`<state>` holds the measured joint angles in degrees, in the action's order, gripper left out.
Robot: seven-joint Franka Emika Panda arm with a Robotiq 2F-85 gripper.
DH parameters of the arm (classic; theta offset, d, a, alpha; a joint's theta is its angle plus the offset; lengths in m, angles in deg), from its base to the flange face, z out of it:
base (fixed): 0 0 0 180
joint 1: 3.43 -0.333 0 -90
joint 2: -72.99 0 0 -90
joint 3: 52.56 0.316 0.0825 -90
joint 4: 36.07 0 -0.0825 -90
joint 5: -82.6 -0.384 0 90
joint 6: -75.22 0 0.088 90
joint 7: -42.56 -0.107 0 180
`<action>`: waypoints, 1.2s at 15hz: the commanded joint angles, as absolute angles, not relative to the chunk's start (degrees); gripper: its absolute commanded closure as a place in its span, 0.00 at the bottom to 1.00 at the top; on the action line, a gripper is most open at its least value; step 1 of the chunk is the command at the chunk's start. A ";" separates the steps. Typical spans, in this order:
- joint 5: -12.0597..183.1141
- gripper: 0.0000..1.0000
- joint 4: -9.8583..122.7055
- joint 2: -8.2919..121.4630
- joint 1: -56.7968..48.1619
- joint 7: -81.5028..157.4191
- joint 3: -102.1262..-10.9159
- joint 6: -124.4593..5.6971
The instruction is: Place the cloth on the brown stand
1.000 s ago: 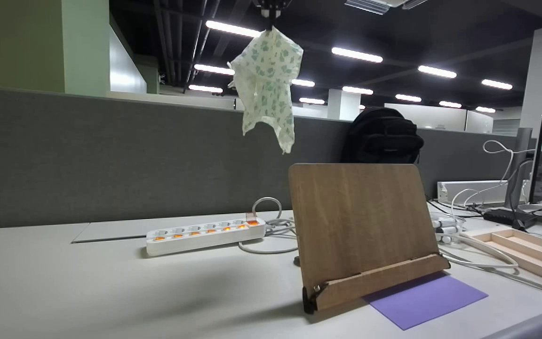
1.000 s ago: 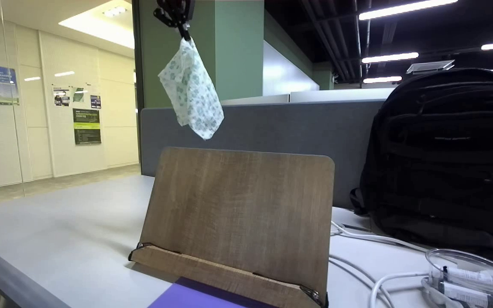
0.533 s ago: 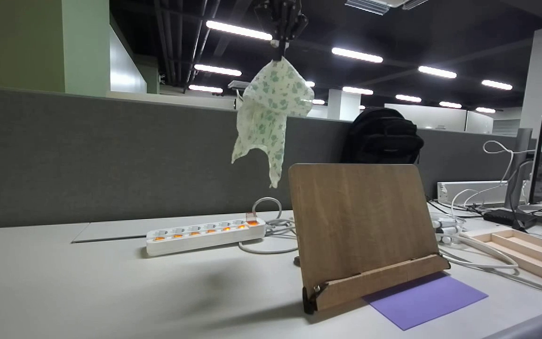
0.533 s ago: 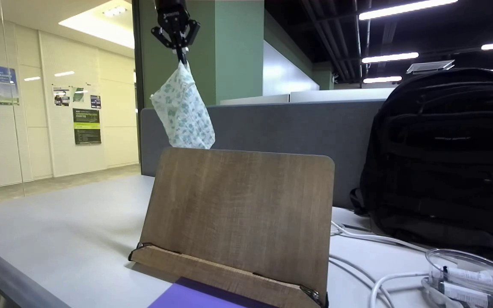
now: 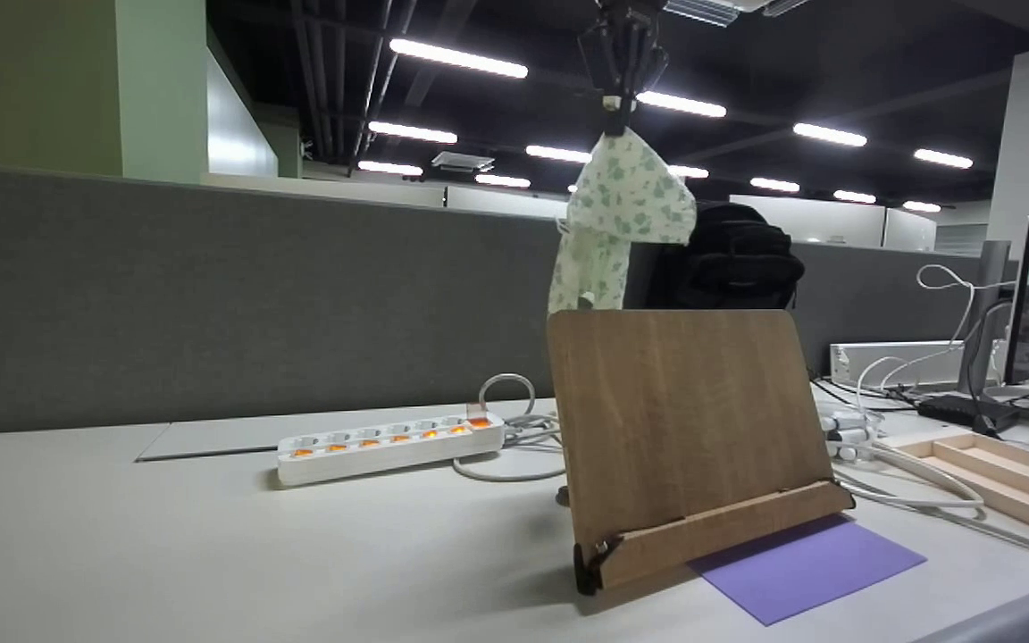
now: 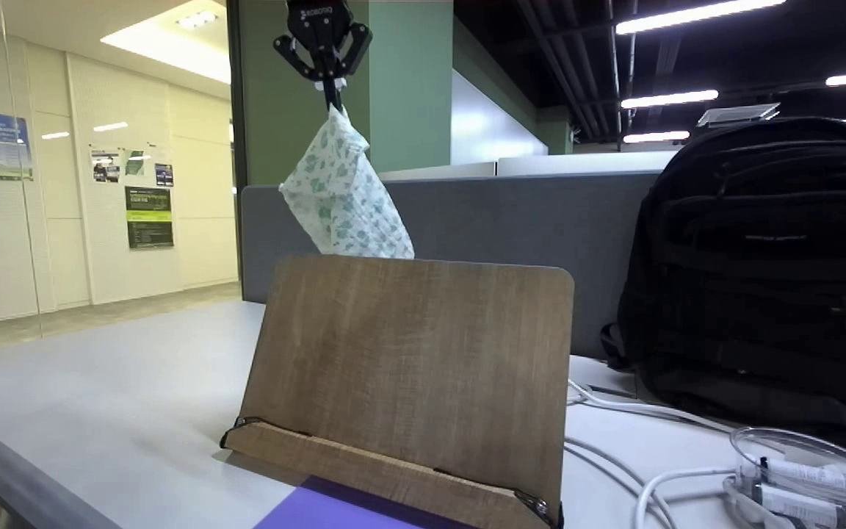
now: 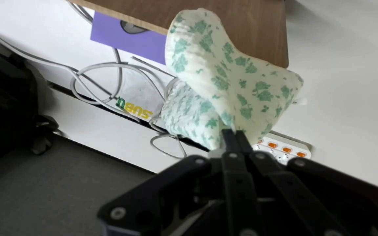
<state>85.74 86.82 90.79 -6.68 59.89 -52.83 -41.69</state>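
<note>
The cloth (image 5: 629, 198), white with green leaf prints, hangs from my gripper (image 5: 619, 127) in both exterior views. Its lower end passes behind the top edge of the brown stand (image 5: 693, 411) and is hidden there. It also hangs so in an exterior view (image 6: 353, 202), with my gripper (image 6: 332, 101) above the stand's upper left part (image 6: 416, 353). In the wrist view, my gripper (image 7: 235, 131) is shut on a pinched bit of the cloth (image 7: 248, 85). The cloth there covers part of the stand's edge (image 7: 258, 32). I cannot tell if they touch.
A white power strip (image 5: 389, 448) lies left of the stand, with cables around it. A purple sheet (image 5: 814, 572) lies under the stand's front. A black backpack (image 6: 761, 286) stands on the table. A clear dish (image 6: 808, 477) with small bottles and a wooden tray (image 5: 997, 482) are to the right.
My gripper has come down and then moved toward the stand, carrying the cloth. The cloth's lower end has gone from above the table to behind the stand's top edge.
</note>
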 commanded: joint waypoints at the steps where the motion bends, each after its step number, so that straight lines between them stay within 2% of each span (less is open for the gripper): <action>1: 86.32 1.00 93.10 95.66 -5.65 60.54 -54.27 -42.89; 9: 86.64 1.00 102.75 100.72 -4.60 59.86 -55.33 -44.44; 18: 86.56 1.00 108.48 99.59 -3.55 59.36 -56.29 -45.79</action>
<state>86.00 106.80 99.18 -3.81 60.56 -55.82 -44.69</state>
